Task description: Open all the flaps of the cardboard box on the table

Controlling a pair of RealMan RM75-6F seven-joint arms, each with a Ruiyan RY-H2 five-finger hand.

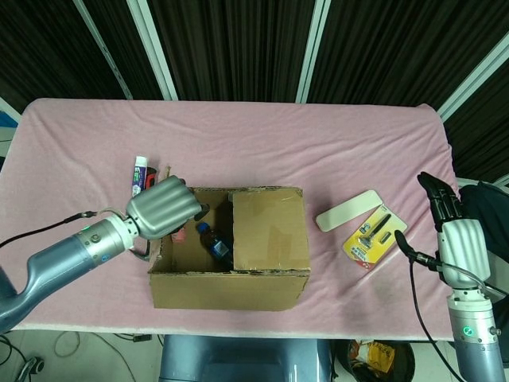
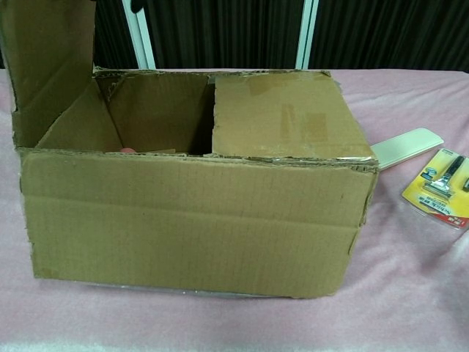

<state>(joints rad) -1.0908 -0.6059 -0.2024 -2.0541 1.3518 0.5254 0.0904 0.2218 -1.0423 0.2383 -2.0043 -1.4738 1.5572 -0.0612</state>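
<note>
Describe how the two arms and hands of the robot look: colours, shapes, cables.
Both arms are smooth, rounded blue-grey tubes ending in a silver wrist. The left hand has a ribbed silver back, and a thin black cable runs along its arm. The right hand has the same silver back with black fingers; a black cable loops beside its wrist.
</note>
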